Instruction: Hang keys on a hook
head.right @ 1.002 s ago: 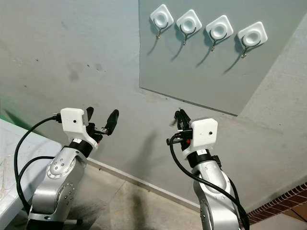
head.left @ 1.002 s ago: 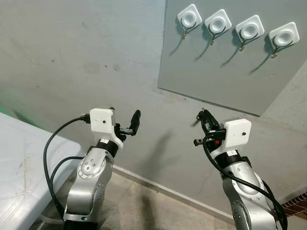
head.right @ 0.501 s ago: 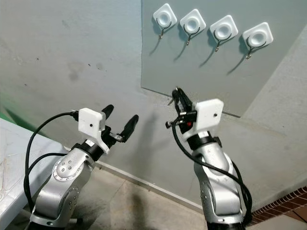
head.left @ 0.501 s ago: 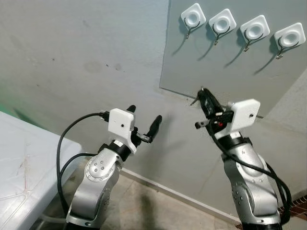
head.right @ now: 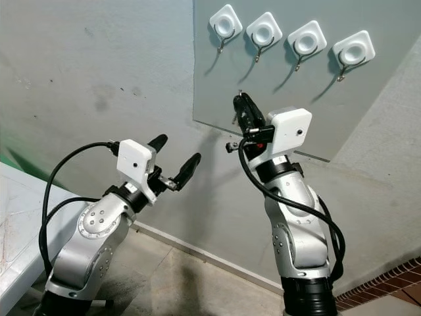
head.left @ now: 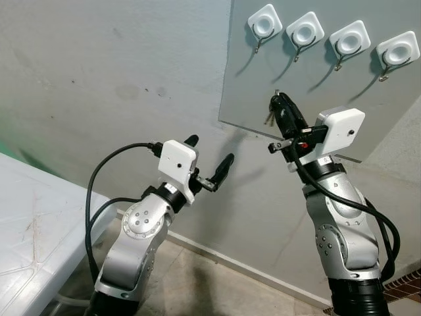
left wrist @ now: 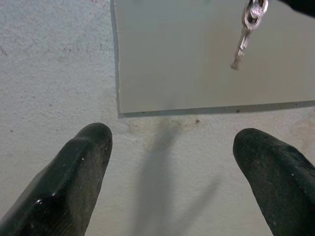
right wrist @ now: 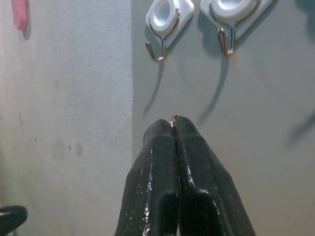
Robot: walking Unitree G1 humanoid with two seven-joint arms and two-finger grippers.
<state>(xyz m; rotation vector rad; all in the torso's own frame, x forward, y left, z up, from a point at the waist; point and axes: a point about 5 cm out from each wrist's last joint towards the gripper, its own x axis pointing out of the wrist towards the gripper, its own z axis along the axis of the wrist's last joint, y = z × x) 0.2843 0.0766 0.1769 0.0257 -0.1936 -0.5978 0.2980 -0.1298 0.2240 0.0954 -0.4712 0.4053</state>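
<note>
Right hand (head.left: 276, 105), raised from a second ago, pinches the small silver keys (left wrist: 248, 27) just below the four white wall hooks (head.left: 263, 26); left hand (head.left: 209, 158) waits spread.

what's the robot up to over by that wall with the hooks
The right gripper is shut on a small silver key on a ring, holding it up against the grey wall panel. Four white square hooks with metal prongs sit in a row above it, none with anything hanging on it yet. The left gripper is open and idle, lower down in front of the concrete wall.
</note>
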